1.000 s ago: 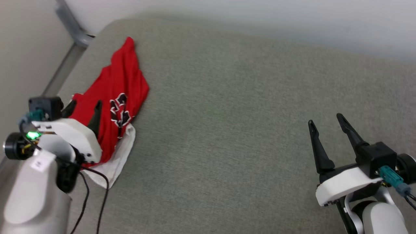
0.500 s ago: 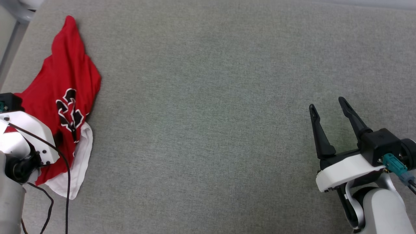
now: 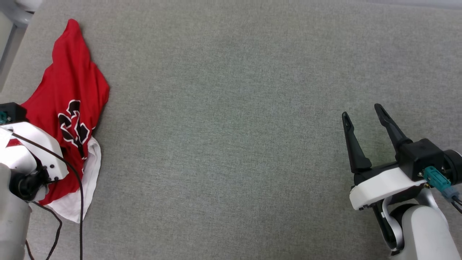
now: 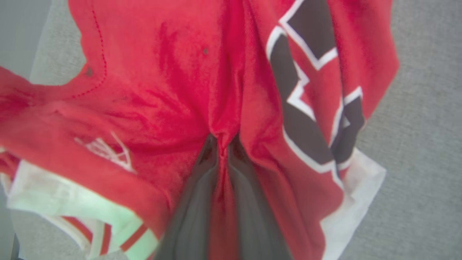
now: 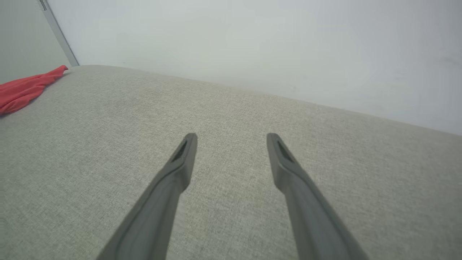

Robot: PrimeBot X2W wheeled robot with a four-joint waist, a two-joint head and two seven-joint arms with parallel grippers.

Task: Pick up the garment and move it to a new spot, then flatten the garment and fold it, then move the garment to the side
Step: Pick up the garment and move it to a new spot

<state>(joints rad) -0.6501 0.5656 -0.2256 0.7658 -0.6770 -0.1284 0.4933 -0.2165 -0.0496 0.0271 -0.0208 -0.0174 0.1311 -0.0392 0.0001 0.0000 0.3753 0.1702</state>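
The garment (image 3: 72, 83), a bright red T-shirt with a black-and-white graphic and a white sleeve, lies crumpled at the far left of the grey fabric surface (image 3: 234, 126). My left arm's white wrist housing (image 3: 32, 151) sits over its near part and hides the fingers in the head view. In the left wrist view my left gripper (image 4: 222, 139) is shut, with a ridge of the garment (image 4: 162, 90) pinched between the fingers. My right gripper (image 3: 361, 111) hovers open and empty at the lower right, far from the shirt. The right wrist view shows that gripper (image 5: 231, 136) and a strip of the garment (image 5: 25, 88) at its left edge.
A grey metal post (image 3: 20, 7) stands past the surface's far left corner. A pale wall (image 5: 252, 43) runs behind the surface's far edge. A black cable (image 3: 77, 202) hangs from my left wrist over the shirt's near edge.
The head camera has tilted down and turned. My left gripper, open over the shirt a second ago, has shut on a fold of red cloth. The right gripper stays open.
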